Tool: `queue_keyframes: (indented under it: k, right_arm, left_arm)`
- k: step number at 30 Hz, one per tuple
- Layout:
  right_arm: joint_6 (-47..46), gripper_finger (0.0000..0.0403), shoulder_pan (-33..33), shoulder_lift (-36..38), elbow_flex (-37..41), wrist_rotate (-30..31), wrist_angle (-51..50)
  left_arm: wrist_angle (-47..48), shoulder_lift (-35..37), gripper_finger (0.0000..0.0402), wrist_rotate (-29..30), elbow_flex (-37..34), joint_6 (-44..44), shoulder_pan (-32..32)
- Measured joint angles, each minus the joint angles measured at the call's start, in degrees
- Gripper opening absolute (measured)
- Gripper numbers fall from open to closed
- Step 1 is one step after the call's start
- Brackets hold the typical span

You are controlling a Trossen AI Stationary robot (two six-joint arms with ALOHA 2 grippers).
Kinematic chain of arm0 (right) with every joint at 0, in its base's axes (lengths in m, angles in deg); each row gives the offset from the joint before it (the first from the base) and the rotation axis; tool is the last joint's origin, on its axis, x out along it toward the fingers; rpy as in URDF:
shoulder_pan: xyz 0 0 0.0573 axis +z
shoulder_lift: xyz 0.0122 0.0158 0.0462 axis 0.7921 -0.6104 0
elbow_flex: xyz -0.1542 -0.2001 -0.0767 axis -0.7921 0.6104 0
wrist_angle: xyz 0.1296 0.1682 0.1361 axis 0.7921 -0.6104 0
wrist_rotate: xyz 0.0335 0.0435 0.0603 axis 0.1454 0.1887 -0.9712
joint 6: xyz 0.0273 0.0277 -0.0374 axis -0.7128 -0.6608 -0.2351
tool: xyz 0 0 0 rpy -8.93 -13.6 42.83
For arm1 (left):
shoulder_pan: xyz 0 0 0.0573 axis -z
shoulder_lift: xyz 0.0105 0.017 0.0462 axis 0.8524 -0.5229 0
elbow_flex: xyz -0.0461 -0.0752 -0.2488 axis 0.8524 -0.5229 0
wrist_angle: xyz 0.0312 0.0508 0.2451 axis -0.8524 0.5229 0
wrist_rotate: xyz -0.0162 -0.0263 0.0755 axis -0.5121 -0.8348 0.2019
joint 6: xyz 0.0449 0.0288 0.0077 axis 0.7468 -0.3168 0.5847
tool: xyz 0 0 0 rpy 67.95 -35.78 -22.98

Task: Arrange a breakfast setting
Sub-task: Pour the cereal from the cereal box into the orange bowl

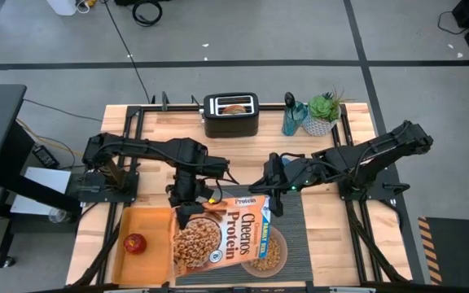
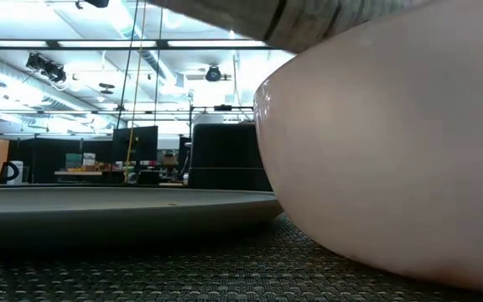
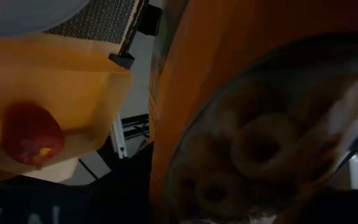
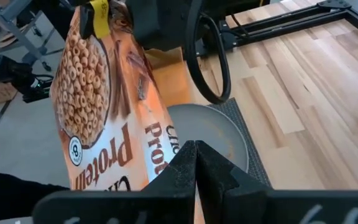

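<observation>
Over the striped placemat [image 1: 295,213], the left gripper [image 1: 187,213] pinches the base end of an orange cereal box [image 1: 218,238], tipped sideways above the pink bowl [image 1: 267,254], which has cereal [image 1: 272,257] in it. Right gripper [image 1: 269,195], fingers pressed together, is at the box's top corner; contact unclear. Apple [image 1: 135,242] sits in the orange tray [image 1: 149,220]. Grey plate [image 4: 216,134] lies under the box on the mat.

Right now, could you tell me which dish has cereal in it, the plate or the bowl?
The pinkish bowl: brown cereal covers its inside, while the grey plate's visible part is bare.
</observation>
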Motion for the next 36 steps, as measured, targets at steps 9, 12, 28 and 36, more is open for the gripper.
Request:
queue_keyframes:
  k: [9,12,28,36]
  right_arm:
    - [-0.15,0.0012,0.02,0.02,0.02,-0.02,0.26]
    - [-0.17,0.0012,0.04,0.02,0.02,-0.02,0.4]
    - [0.02,0.0012,0.04,0.02,0.02,-0.04,0.68]
    - [0.07,0.0012,0.04,0.02,0.02,-0.04,0.79]
  left_arm:
    - [-0.02,0.0,0.0175,-0.39,0.0,1.55,0.0]
    - [-0.17,-0.02,0.0175,-0.74,0.0,0.24,0.0]
    - [0.02,0.04,0.0175,0.91,-0.49,2.4,-0.41]
    - [0.01,0.0,0.0175,0.58,-0.87,1.79,-0.42]
